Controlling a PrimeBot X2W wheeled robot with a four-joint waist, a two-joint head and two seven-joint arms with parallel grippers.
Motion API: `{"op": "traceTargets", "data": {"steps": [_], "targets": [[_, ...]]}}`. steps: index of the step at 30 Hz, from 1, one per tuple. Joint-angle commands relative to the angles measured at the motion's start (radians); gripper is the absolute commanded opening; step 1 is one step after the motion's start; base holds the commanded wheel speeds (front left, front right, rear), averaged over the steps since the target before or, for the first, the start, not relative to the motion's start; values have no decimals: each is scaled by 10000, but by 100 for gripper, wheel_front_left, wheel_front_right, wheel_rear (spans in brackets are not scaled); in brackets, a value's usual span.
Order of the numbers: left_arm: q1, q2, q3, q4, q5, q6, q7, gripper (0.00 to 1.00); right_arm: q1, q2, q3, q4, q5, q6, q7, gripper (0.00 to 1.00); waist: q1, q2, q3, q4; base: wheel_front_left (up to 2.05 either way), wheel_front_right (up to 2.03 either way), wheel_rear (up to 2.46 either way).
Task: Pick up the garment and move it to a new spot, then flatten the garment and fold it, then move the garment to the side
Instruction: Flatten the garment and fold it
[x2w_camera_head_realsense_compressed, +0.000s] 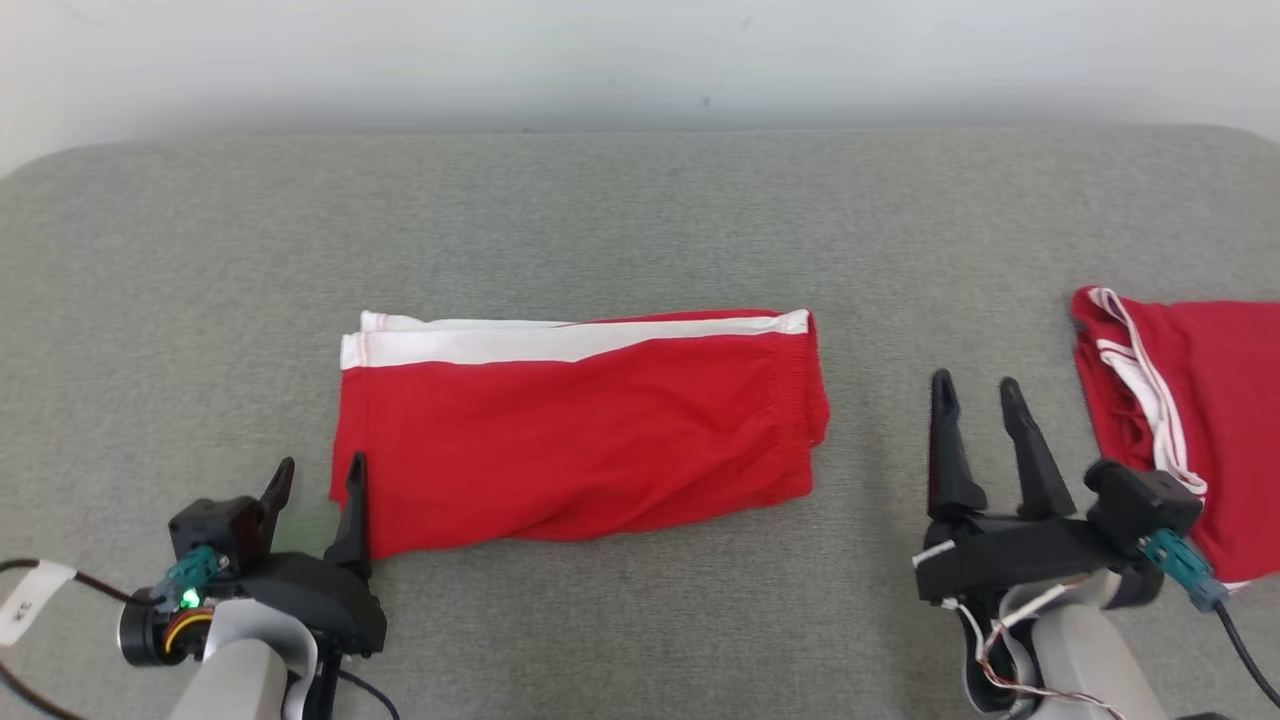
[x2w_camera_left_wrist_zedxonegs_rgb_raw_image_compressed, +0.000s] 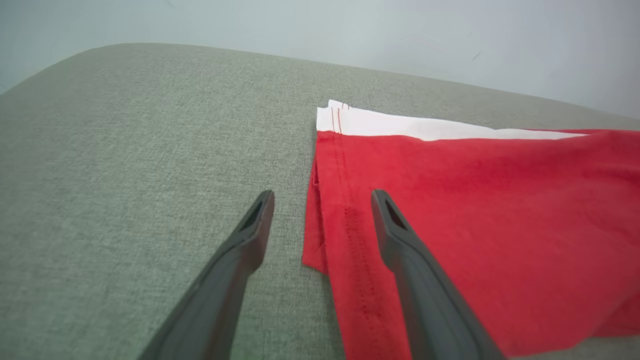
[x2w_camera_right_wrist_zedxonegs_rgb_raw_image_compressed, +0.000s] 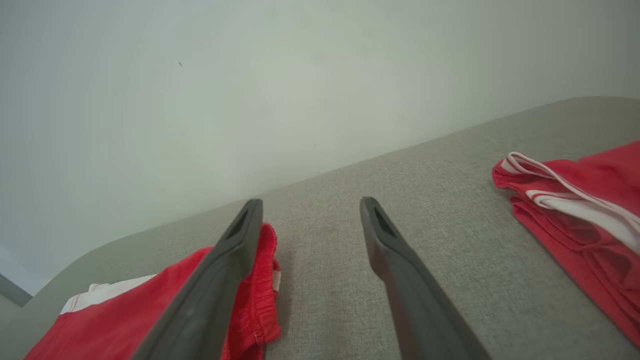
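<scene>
Red, white-striped garment (x2w_camera_head_realsense_compressed: 570, 440) on a grey surface (x2w_camera_head_realsense_compressed: 640, 220).

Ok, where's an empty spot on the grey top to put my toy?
The grey fabric surface is bare beyond the folded red-and-white shorts and left of them. Crowded: the gap between the shorts and the red white-trimmed garment, where the right gripper sits.

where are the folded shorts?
Folded red shorts: head view centre, on the grey fabric surface; left gripper at their near-left corner, right gripper beyond their right end.
</scene>
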Motion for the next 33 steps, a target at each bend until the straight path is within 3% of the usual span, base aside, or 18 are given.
{"op": "traceTargets", "data": {"steps": [1, 8, 25, 33], "targets": [[319, -25, 88, -156, 71, 59, -9, 100, -152, -18, 142, 18, -55, 2, 0, 100, 1, 1, -31, 242, 0, 0, 0], [1229, -223, 534, -1000, 460, 70, -9, 100, -984, 1, 888, 977, -355, 2, 0, 100, 1, 1, -69, 1054, 0, 0, 0], [1618, -605, 1022, -1712, 1096, -176, -9, 100, -1894, 50, -392, 4352, -1497, 2, -2, 100, 1, 1, 164, 2042, 0, 0, 0], [1563, -725, 1111, -1734, 1263, -327, -9, 100, -2199, 106, -9, 5923, -557, 5, 51, 100, 1, 1, 190, 2348, 0, 0, 0]]}}
